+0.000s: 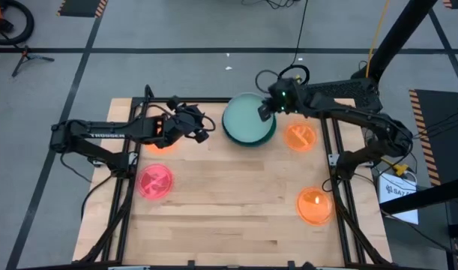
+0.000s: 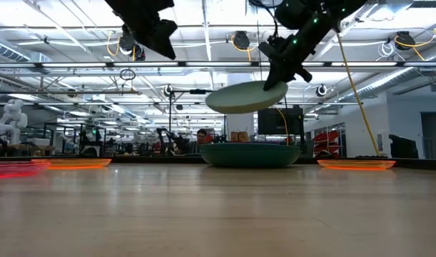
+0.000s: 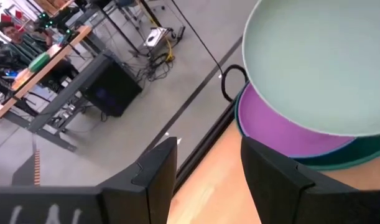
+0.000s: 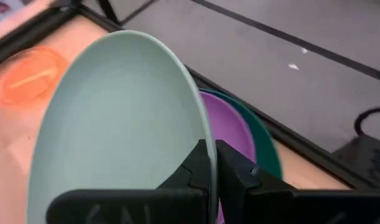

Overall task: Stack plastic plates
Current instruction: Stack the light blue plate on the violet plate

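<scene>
A mint plate (image 1: pixel 246 118) hangs in my right gripper (image 1: pixel 266 110) above a stack whose top is a purple plate (image 4: pixel 232 127) resting in a dark green plate (image 2: pixel 250 154). The stack stands at the middle of the table's far edge. My left gripper (image 1: pixel 204 130) is open and hovers in the air left of the stack, touching nothing; its fingers (image 3: pixel 153 171) point toward the plates. Smaller translucent plates lie flat on the table: orange plates (image 1: pixel 300 137), (image 1: pixel 315 206) on the right, a pink plate (image 1: pixel 155 182) on the left, and an orange plate (image 1: pixel 161 143) under the left arm. My right gripper pinches the mint plate's rim (image 4: pixel 206 146) on its right far side between the two fingers, one above and one below the plate. The fingers slant down from the table's right. The plate is lifted clear of the stack (image 2: pixel 246 97) and tilted, its held edge higher.
The table's black frame rails (image 1: pixel 127 180) run down both sides. The wooden middle and near part of the table (image 1: pixel 229 202) is bare. Beyond the far edge lie grey floor and cables.
</scene>
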`<state>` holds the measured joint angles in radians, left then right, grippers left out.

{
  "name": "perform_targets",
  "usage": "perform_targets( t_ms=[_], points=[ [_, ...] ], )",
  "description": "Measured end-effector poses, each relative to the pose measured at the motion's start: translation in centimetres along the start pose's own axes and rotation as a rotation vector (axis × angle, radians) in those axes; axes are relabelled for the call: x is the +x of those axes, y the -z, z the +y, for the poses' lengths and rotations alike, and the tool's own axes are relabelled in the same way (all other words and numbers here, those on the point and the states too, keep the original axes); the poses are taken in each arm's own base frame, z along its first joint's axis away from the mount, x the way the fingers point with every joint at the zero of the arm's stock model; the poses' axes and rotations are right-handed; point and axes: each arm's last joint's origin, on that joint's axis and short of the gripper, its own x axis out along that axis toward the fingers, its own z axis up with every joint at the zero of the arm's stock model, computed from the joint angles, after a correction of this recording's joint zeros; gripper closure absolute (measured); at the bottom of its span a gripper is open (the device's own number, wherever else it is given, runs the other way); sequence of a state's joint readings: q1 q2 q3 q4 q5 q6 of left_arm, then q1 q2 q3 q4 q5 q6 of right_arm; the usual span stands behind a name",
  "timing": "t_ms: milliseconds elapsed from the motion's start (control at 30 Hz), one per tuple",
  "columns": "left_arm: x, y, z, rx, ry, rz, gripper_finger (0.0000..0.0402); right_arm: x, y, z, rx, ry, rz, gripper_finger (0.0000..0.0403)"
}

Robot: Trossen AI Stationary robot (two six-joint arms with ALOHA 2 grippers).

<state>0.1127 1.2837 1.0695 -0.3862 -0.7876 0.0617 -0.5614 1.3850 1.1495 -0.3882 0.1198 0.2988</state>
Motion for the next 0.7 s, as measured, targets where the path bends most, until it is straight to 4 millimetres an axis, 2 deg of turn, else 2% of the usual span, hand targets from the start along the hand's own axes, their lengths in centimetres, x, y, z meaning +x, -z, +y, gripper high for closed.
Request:
perform_targets(
  t_ms=[333,700],
  points=[
    [-3.4,1.9,3.3,-0.112,-0.012,-0.105,0.0217,4.8,-0.3,-3.1,0.099,-0.099,0.124,0.0399],
    [-5.9,3.9,5.7,-0.158,-0.023,-0.193,0.0217,9.5,0.7,-5.0,0.172,-0.054,0.156,0.0392]
  ],
)
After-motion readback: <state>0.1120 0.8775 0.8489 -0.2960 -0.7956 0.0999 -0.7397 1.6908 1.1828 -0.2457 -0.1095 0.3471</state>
